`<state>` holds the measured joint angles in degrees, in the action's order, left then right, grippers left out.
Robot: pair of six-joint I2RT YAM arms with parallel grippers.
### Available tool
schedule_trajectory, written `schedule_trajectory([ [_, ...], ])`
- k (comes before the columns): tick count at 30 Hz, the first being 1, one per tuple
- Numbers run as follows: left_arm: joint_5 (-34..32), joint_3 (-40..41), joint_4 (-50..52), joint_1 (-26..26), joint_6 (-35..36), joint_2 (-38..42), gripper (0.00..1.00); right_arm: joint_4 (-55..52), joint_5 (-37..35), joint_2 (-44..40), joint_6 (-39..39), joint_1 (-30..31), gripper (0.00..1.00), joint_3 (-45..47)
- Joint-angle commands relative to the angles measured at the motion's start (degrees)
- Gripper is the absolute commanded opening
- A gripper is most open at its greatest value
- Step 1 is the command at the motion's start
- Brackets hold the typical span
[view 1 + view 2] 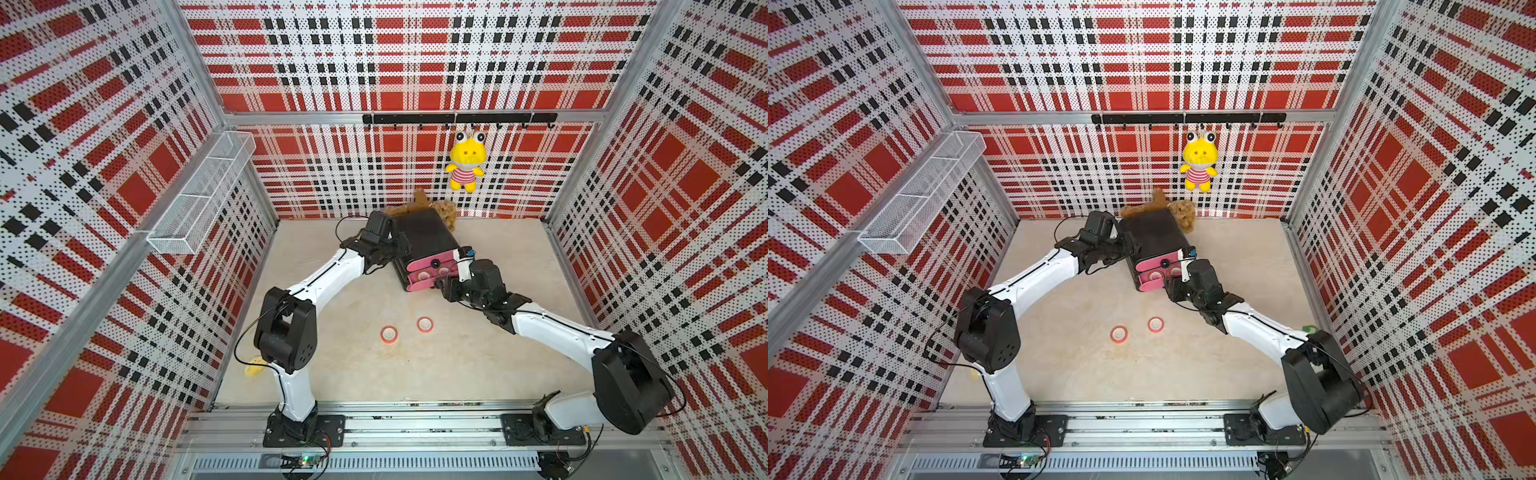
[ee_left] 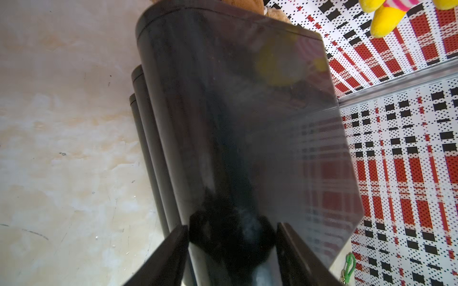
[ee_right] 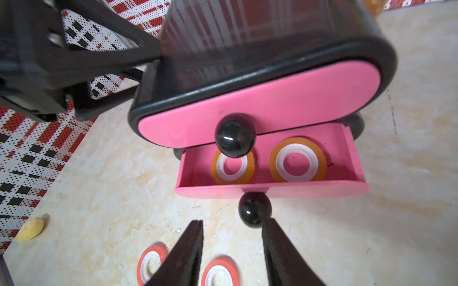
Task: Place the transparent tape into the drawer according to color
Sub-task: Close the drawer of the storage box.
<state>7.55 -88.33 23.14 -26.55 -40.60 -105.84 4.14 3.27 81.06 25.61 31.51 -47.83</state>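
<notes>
The black drawer cabinet (image 1: 428, 237) (image 1: 1154, 232) stands at the back of the table. Its top pink front (image 3: 272, 104) is closed. The drawer below is pulled out, and two yellow-orange tape rings (image 3: 233, 166) (image 3: 297, 159) lie flat in it. My right gripper (image 3: 233, 222) (image 1: 442, 284) is open just in front of that drawer's round knob (image 3: 254, 209), with nothing between its fingers. Two red-orange tape rings (image 1: 389, 334) (image 1: 425, 324) lie on the table nearer the front. My left gripper (image 2: 231, 227) (image 1: 397, 249) is clamped on the cabinet's side edge (image 2: 223, 123).
A brown plush (image 1: 444, 210) lies behind the cabinet and a yellow plush (image 1: 465, 160) hangs from the hook rail (image 1: 457, 118). A white wire basket (image 1: 203, 191) is fixed to the left wall. A small yellow object (image 1: 255, 368) lies at the table's left edge.
</notes>
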Motion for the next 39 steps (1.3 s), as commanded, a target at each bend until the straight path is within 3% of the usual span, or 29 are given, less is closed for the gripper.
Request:
schedule_trajectory([
  [1,1.4,-0.3,0.0,0.0,1.1,-1.3,0.63,-3.1,-1.9,0.8,-1.5,0.5,0.42,0.1],
  [17,1.7,-0.5,0.1,0.1,1.2,-1.3,0.63,0.7,-0.8,9.1,-0.8,0.5,0.39,-1.1],
  [39,2.0,-0.6,0.1,0.1,1.2,-1.5,0.63,6.8,-1.4,14.2,-1.0,0.5,0.31,-5.8],
])
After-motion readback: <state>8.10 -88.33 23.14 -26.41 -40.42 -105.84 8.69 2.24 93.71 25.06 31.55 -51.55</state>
